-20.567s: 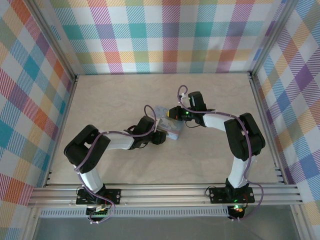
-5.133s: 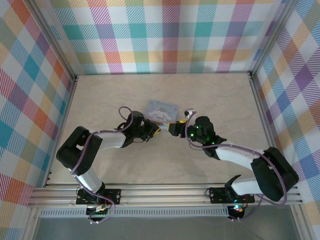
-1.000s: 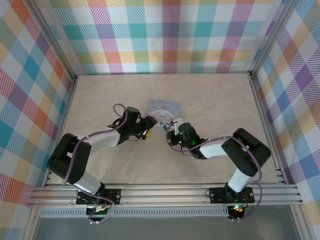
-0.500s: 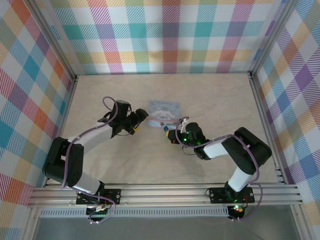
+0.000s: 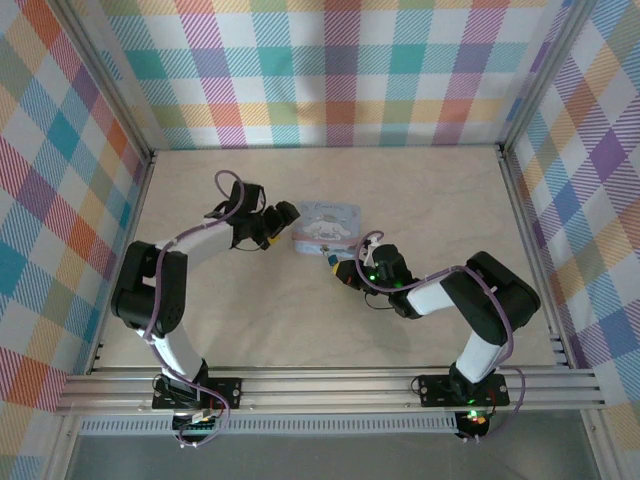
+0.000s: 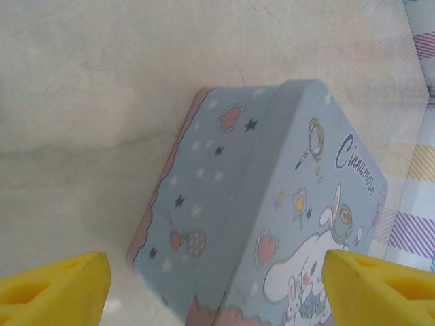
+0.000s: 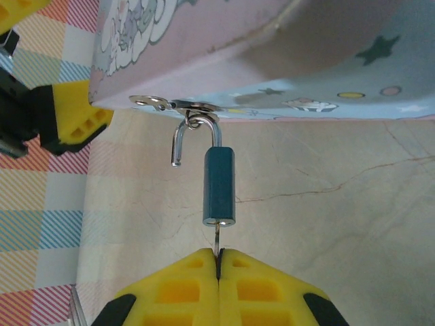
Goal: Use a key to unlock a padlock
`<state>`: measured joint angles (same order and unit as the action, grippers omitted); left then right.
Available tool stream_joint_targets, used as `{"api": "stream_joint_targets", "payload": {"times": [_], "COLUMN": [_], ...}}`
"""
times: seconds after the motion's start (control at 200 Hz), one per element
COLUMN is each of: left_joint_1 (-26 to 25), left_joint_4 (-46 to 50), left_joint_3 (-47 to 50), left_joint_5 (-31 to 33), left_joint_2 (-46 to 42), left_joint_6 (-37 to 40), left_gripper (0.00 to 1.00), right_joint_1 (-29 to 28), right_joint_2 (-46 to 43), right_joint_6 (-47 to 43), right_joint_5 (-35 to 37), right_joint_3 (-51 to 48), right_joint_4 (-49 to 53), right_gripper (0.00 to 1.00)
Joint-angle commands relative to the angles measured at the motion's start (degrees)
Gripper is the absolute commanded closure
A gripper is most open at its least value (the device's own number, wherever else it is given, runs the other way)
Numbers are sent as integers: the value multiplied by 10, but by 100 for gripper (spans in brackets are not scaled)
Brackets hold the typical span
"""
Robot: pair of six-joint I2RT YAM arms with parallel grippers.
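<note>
At the right wrist, the padlock [image 7: 219,185] hangs open, key [image 7: 217,246] inserted.

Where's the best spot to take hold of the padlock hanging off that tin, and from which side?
Grip the padlock's blue body midway, pinching across its width, coming in sideways over bare table. The tin sits at its top end and the right tool, shut on the key, fills the keyhole end; the thin open shackle is hooked in the hasp.

pale marbled table [image 5: 420,180] lies under the left gripper [image 5: 280,226]; plaid walls [image 5: 340,70] rise beyond and beside it.
</note>
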<state>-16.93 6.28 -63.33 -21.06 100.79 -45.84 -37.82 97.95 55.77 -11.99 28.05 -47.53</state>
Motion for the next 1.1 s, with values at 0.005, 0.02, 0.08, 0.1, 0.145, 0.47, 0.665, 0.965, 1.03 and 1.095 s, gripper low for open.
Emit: {"api": "stream_joint_targets", "payload": {"times": [0.005, 0.02, 0.08, 0.1, 0.145, 0.47, 0.665, 0.965, 1.03, 1.095], "left_joint_1": [5, 5, 5, 4, 4, 4, 4, 4, 3, 2], "left_joint_4": [4, 4, 4, 4, 1, 24, 17, 3, -1, -4], "left_joint_3": [-28, -30, -36, -38, -40, -13, 28, 89, 105, 121], "left_joint_5": [-25, -26, -30, -32, -39, -12, -6, -3, -5, -4], "left_joint_2": [32, 36, 50, 54, 64, 75, 60, 30, 21, 11], "left_joint_6": [43, 44, 50, 50, 52, 60, 57, 43, 38, 35], "left_gripper": [19, 19, 19, 19, 19, 22, 23, 23, 23, 24], "right_joint_1": [3, 3, 3, 3, 3, 7, 12, 40, 48, 57], "right_joint_2": [9, 9, 10, 9, 10, 5, -23, -62, -60, -53], "right_joint_6": [16, 16, 14, 13, 12, 2, -33, -99, -113, -123], "right_joint_5": [-18, -19, -22, -21, -22, -17, -8, -47, -58, -70], "right_joint_3": [0, 1, 2, 3, 3, -5, -9, 13, 23, 34], "right_joint_4": [10, 11, 15, 18, 20, 32, 76, 87, 78, 73], "right_gripper": [99, 99, 98, 98, 98, 87, 71, 52, 48, 46]}}
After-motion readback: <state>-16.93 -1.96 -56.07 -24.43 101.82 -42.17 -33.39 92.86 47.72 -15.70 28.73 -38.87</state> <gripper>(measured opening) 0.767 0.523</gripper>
